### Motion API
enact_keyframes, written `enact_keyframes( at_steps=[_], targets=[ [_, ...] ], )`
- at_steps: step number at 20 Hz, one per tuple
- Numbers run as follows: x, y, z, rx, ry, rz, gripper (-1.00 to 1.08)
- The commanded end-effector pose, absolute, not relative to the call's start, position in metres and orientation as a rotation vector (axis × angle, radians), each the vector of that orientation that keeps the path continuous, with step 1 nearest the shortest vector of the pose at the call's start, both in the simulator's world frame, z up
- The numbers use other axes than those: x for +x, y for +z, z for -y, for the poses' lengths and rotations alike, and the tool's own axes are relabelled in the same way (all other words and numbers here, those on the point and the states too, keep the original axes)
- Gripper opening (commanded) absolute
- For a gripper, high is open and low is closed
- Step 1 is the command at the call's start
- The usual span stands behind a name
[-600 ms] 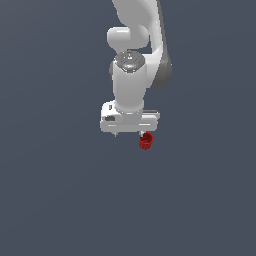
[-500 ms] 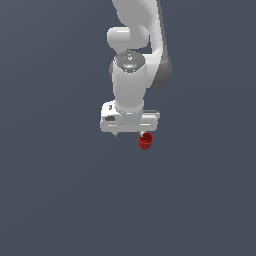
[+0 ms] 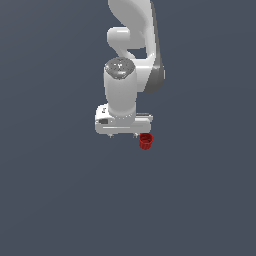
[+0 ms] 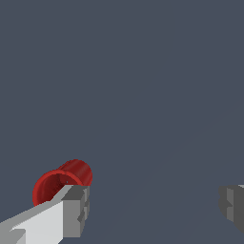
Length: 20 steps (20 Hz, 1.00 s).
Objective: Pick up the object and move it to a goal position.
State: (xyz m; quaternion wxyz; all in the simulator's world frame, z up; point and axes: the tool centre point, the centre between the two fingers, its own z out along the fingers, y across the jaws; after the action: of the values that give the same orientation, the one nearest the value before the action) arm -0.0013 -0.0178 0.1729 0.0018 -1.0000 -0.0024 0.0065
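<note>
Comparing the exterior view with the pictures from half a second ago, we see a small change: the white gripper (image 3: 123,134) has shifted a little to the left, and the red cup (image 3: 146,141) remains just below and right of the gripper's body, at a slightly larger offset. In the wrist view the fingers (image 4: 76,209) stand wide apart, one at the lower left of the frame and the other at the lower right edge, with bare grey tabletop (image 4: 143,95) between them. The cup (image 4: 61,183) stands upright at the lower left, its open mouth towards the camera, and it sits outside the gap, against or just behind the lower-left finger; we cannot tell whether they touch. We judge that the pick has not begun in earnest: the gripper is misaligned, and closing now would likely catch nothing. A sideways correction seems needed first, so that the cup falls between the fingers.
</note>
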Motion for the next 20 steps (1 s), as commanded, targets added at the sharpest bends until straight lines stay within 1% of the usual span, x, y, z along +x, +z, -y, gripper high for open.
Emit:
enact_keyframes(
  at_steps=[1,10,20],
  targets=[
    [-0.001,0.173,0.017,-3.137,0.020,0.010,1.00],
    [-0.008,0.160,-0.002,-3.138,0.016,-0.052,1.00],
    [-0.033,0.125,-0.052,-3.133,0.008,-0.223,1.00]
  ],
)
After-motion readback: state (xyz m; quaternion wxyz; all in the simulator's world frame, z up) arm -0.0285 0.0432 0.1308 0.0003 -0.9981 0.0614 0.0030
